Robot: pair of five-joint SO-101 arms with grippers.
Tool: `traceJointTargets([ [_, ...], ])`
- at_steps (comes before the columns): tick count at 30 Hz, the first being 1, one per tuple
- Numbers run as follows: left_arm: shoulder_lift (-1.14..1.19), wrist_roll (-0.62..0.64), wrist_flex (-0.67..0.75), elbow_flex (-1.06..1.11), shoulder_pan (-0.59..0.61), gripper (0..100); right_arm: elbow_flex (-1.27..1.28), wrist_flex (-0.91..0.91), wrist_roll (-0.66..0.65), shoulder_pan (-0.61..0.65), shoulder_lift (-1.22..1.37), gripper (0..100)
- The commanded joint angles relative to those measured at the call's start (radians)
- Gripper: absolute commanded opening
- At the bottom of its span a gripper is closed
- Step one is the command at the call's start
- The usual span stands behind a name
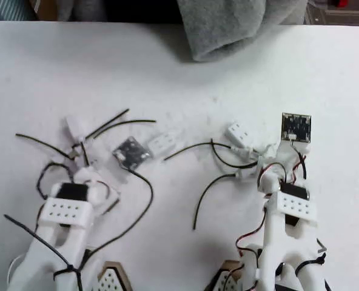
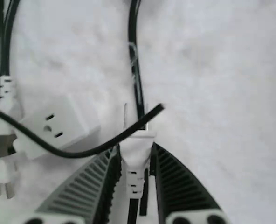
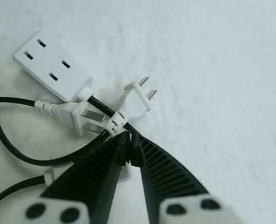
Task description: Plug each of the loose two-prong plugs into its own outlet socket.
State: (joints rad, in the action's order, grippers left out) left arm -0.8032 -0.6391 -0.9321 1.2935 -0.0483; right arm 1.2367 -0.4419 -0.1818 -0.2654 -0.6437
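My left gripper [image 2: 135,156] [image 1: 87,177] is shut on a white two-prong plug [image 2: 136,140], its prongs pointing away from the wrist. A thin black cable [image 2: 82,151] crosses over the plug. Beside it lies a white outlet block [image 2: 58,123], slots up. My right gripper [image 3: 130,138] [image 1: 263,165] is shut on the cord end of another white plug [image 3: 137,97], which rests on the table with its prongs tilted up. A white outlet block [image 3: 51,65] [image 1: 239,134] lies just past it. A second loose plug [image 3: 77,114] lies between that block and my fingers [image 3: 100,172].
One more white outlet block lies mid-table among loose black cables [image 1: 201,203]. Another plug [image 2: 3,158] lies near the left gripper. A grey cloth [image 1: 228,27] hangs over the far edge.
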Motion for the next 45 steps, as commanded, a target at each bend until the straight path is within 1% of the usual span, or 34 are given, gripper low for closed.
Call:
traceJointTargets([
  [1, -0.025, 0.08, 0.018, -0.034, -0.119, 2, -0.006, 0.035, -0.002, -0.001, -0.01, 1.9],
  [4, -0.025, 0.157, 0.018, -0.077, -0.17, 2, -0.005, 0.038, -0.002, -0.001, -0.01, 1.9],
  [6, -0.025, 0.181, 0.018, -0.089, -0.196, 2, -0.005, 0.038, -0.002, -0.001, -0.01, 1.9],
  [9, -0.024, 0.181, 0.014, -0.077, -0.24, 2, -0.005, 0.038, -0.002, -0.001, -0.01, 1.9],
  [14, -0.024, 0.176, 0.02, 0.005, -0.308, 2, -0.005, 0.038, -0.002, -0.001, -0.01, 1.9],
  [22, -0.021, 0.175, 0.017, 0.003, -0.312, 3, -0.005, 0.031, -0.005, -0.001, -0.01, 2.0],
  [24, -0.016, 0.146, 0.009, 0.003, -0.315, 3, -0.003, 0.031, -0.005, -0.001, -0.01, 2.0],
  [27, -0.016, 0.058, -0.028, 0.005, -0.317, 3, -0.003, 0.031, -0.005, -0.001, -0.01, 2.0],
  [29, -0.016, 0.021, -0.041, 0.008, -0.317, 3, -0.003, 0.031, -0.005, -0.001, -0.01, 2.0],
  [34, -0.015, 0.002, -0.054, 0.012, -0.318, 3, -0.003, 0.031, -0.005, -0.001, -0.01, 2.0],
  [36, -0.015, 0.002, -0.069, 0.018, -0.318, 5, -0.003, 0.031, -0.005, -0.001, -0.01, 2.0],
  [40, -0.015, 0.0, -0.124, 0.023, -0.314, 15, -0.003, 0.031, -0.003, -0.001, -0.01, 2.0],
  [42, -0.015, -0.02, -0.14, 0.026, -0.314, 16, -0.003, 0.031, -0.003, -0.001, -0.01, 2.0],
  [45, -0.015, -0.098, -0.146, 0.037, -0.312, 16, -0.003, 0.031, -0.003, -0.001, -0.01, 2.0],
])
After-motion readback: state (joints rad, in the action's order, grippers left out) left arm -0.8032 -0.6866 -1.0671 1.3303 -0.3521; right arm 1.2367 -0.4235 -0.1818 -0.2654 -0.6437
